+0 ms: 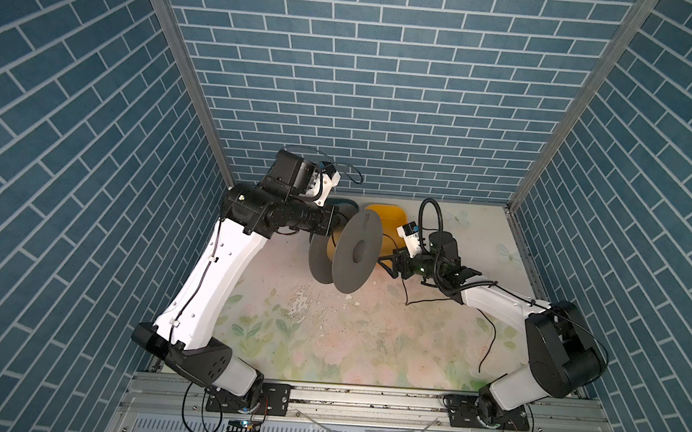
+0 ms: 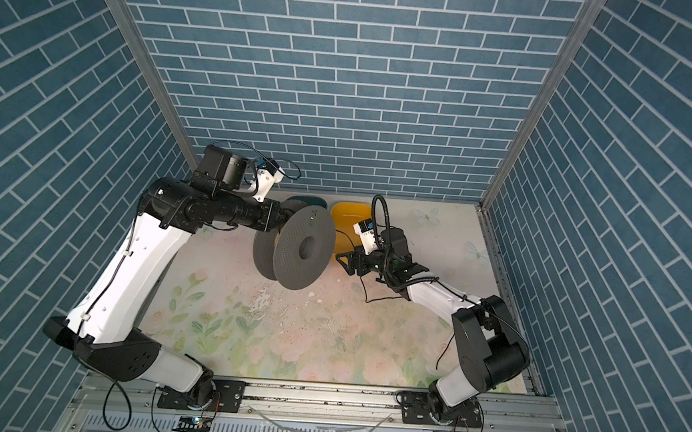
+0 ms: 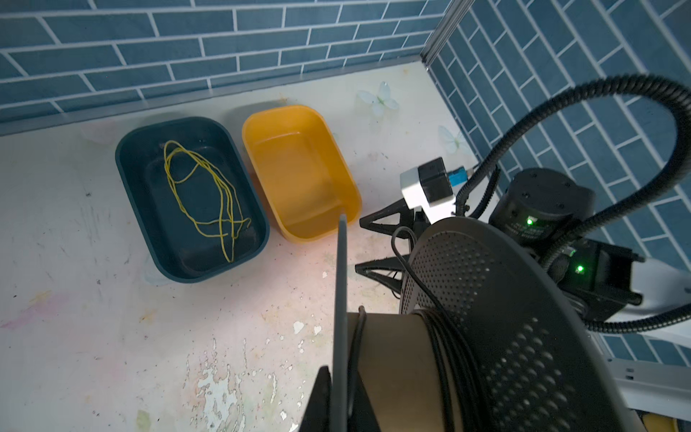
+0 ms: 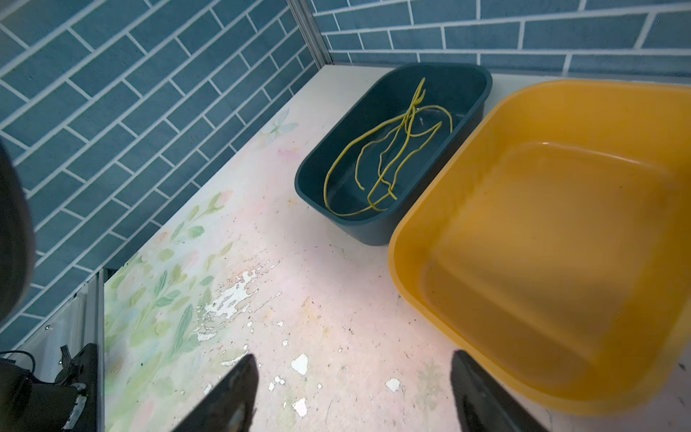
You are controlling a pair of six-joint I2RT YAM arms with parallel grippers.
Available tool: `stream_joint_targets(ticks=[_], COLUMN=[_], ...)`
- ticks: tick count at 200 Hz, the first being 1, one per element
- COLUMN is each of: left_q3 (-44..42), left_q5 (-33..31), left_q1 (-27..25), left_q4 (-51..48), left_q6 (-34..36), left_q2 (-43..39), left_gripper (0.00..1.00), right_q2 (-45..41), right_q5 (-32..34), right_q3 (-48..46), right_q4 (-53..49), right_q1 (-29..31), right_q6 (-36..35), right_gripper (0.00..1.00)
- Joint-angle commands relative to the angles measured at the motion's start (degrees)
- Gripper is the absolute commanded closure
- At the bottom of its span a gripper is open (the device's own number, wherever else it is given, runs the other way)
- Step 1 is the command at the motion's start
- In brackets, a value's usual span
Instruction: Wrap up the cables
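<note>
Left wrist view: left jaws pinch a flange of the grey perforated plastic spool [image 3: 523, 318]; thin glossy black cord [image 3: 443, 355] winds round its brown core [image 3: 392, 355], tail trailing to the desk [image 3: 112, 318]. Right jaws spread, empty.

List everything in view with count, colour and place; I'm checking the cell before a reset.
spool: 1, grey, mid-table
black cable: 1, black, partly wound on the spool's core, rest trailing over the table's right side
dark teal bin: 1, dark teal, back of table
yellow-green wire: 1, yellow-green, loose inside the dark teal bin
yellow bin: 1, yellow, beside the dark teal bin, empty
table: 1, pale floral, worn
left gripper: 1, black, shut on the spool's flange
right gripper: 1, black, open, near the yellow bin
</note>
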Motion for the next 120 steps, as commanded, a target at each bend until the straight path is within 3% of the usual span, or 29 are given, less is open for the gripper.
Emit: stream_joint_targets(ticks=[1, 72, 120], left_q3=[3.3, 1.2, 1.2], left_q5=[3.1, 6.1, 7.0], left_q1=[0.5, 6.1, 6.6], left_q4=[3.3, 7.5, 8.6], left_q6=[-2.3, -7.1, -7.8], left_q2=[-0.8, -1.1, -0.8], left_gripper=[1.00, 1.00, 1.00], right_q2=[-5.0, -16.0, -14.4], right_q5=[0.5, -0.8, -2.8], right_q3=[-2.5, -9.6, -10.9], right_q4=[3.0, -0.9, 0.0], right_q1=[-0.1, -0.1, -0.1], right_q6=[0.1, -0.4, -0.8], right_gripper=[0.13, 0.17, 0.27])
